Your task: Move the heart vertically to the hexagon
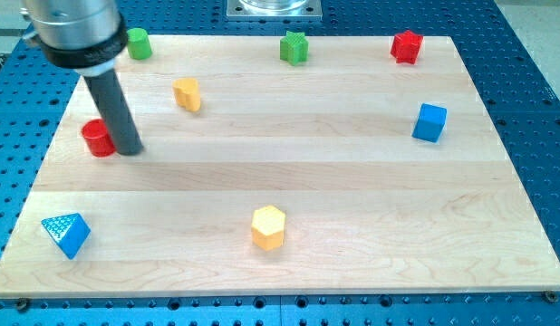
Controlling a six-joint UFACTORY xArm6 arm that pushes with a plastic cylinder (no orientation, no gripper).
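The yellow heart (pixel 187 93) lies at the board's upper left. The yellow hexagon (pixel 268 226) lies lower, near the bottom middle, to the right of the heart. My tip (pixel 129 148) rests on the board at the left, below and left of the heart, touching the right side of a red cylinder (pixel 98 138). The rod slants up to the view's top left.
A green cylinder (pixel 139 43) sits at the top left, a green star (pixel 294 47) at the top middle, a red star (pixel 407 46) at the top right. A blue cube (pixel 429 122) is at the right. A blue triangle (pixel 66 233) is at the bottom left.
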